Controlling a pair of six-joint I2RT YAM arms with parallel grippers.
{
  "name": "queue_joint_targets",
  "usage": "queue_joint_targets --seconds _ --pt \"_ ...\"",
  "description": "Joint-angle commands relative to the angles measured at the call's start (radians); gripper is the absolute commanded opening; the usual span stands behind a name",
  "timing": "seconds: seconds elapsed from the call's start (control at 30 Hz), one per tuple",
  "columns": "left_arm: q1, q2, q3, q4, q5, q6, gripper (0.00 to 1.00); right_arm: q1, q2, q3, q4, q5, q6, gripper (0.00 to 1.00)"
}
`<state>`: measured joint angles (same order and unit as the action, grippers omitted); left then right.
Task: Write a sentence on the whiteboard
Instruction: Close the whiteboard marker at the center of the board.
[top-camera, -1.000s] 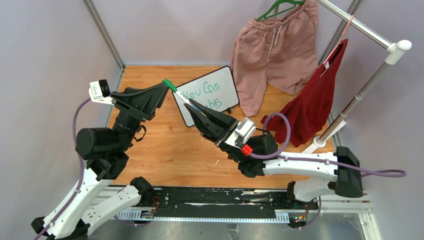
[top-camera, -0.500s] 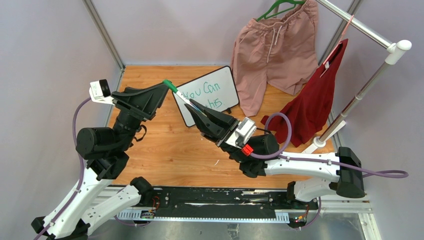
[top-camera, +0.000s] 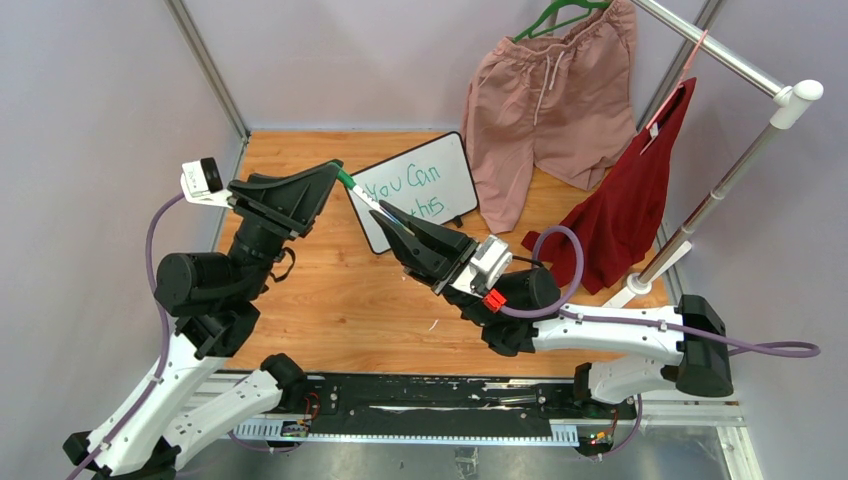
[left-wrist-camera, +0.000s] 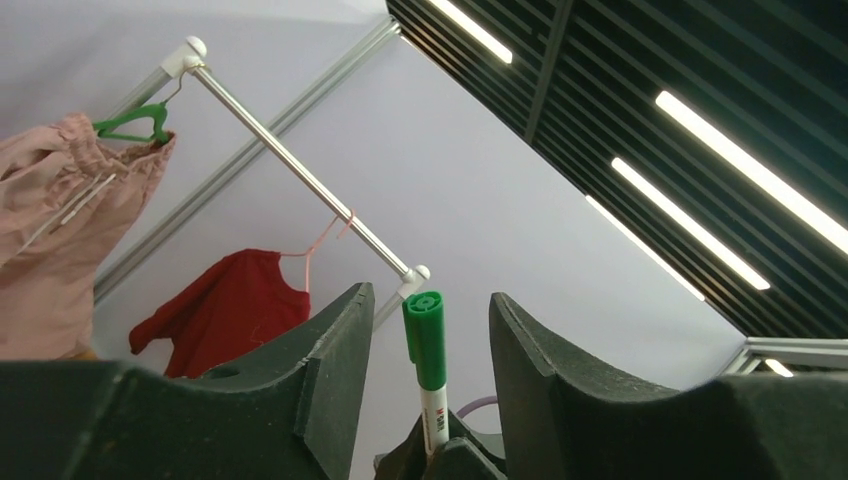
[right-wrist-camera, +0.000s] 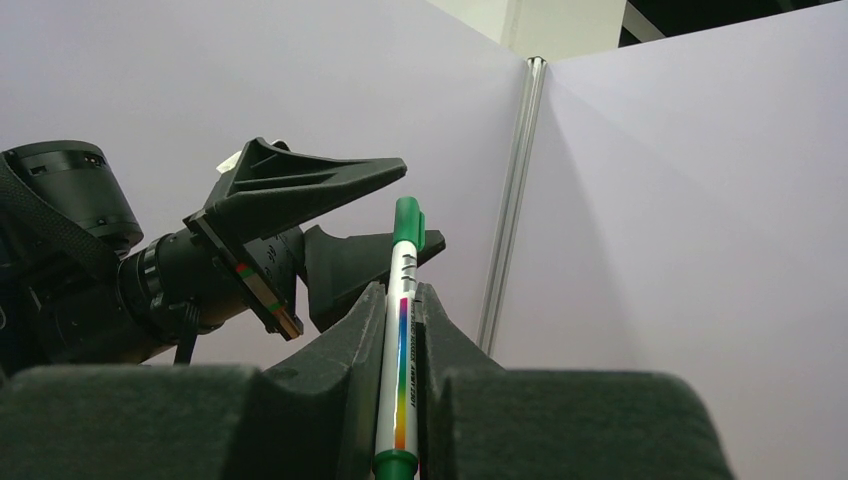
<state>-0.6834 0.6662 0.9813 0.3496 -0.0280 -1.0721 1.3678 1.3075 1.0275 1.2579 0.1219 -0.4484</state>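
Note:
The whiteboard (top-camera: 452, 168) lies tilted at the back of the wooden table, with the sentence (top-camera: 412, 190) on it in green handwriting, "You Can" above a second line partly hidden by my right arm. My right gripper (top-camera: 386, 214) is shut on a white marker (right-wrist-camera: 402, 330) and holds it slanting up to the left. The marker's green cap (left-wrist-camera: 425, 338) stands between the fingers of my left gripper (left-wrist-camera: 430, 293), with a gap on each side. The left gripper is open and touches nothing.
Pink shorts (top-camera: 545, 95) on a green hanger and a red shirt (top-camera: 625, 210) hang from a metal clothes rack (top-camera: 722, 188) at the back right. Its base stands near the table's right edge. Grey walls close in the table on the left and at the back.
My left gripper has barely moved and is still around the marker's green cap, but its jaws have narrowed a little. The right gripper has kept its grip.

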Motion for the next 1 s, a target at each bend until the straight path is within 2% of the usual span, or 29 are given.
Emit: queue_joint_targets --seconds 0.0,0.27,0.7,0.97 --pt "-0.007 0.007 0.017 0.007 -0.004 0.018 0.49 0.010 -0.030 -0.010 0.026 -0.007 0.001 0.00" --pt "-0.007 0.006 0.014 0.008 0.000 0.024 0.39 0.010 -0.030 -0.012 0.022 0.000 -0.001 0.00" --pt "-0.007 -0.004 -0.002 0.008 -0.007 0.032 0.38 0.009 -0.028 -0.015 0.022 0.004 -0.002 0.00" --pt "-0.007 -0.009 -0.012 0.008 -0.003 0.032 0.31 0.010 -0.030 -0.027 0.024 0.008 -0.004 0.00"
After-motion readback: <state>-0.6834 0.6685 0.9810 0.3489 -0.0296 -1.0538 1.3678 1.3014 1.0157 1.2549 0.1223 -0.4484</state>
